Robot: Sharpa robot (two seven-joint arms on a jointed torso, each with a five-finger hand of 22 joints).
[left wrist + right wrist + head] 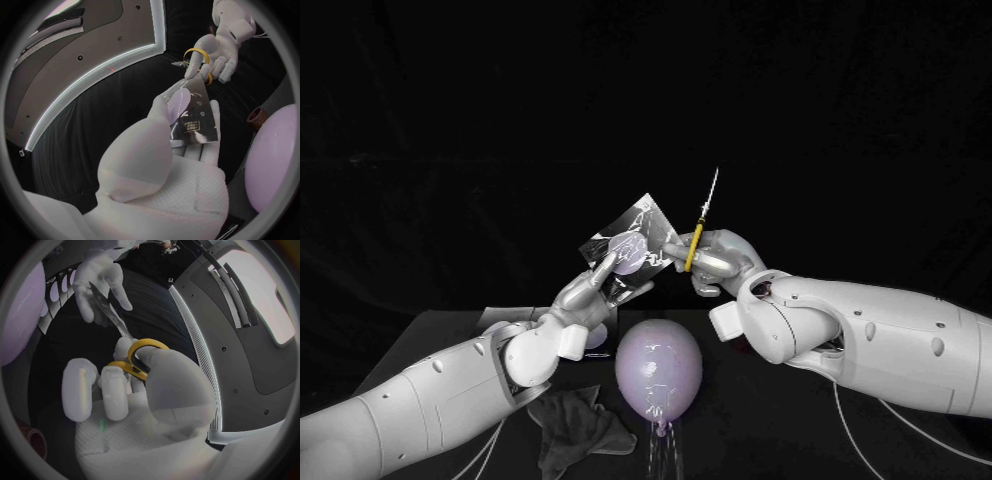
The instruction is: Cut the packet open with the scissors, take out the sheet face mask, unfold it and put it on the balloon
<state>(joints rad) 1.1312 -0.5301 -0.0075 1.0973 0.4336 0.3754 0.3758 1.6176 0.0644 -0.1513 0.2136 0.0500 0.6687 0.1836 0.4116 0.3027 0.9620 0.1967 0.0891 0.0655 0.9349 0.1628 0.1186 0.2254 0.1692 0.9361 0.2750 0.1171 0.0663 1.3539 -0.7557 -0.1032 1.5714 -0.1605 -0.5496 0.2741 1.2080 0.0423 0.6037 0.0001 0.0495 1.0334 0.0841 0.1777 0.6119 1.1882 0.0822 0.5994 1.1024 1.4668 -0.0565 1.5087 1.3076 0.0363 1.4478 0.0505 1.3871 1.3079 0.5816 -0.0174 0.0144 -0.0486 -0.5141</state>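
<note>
Above the black surface (437, 335), the left hand (593, 292) pinches a shiny silver foil packet (629, 238) between thumb and fingers, holding it up on a tilt. Just beside it, the right hand (718, 262) has its fingers through the yellow loops of a pair of scissors (694, 240). Their thin blades point up beside the packet's edge; whether they touch it I cannot tell. Below both hands a pale lilac oval balloon (658, 370) stands on a clear holder, a crumpled dark cloth (581, 425) near it.
</note>
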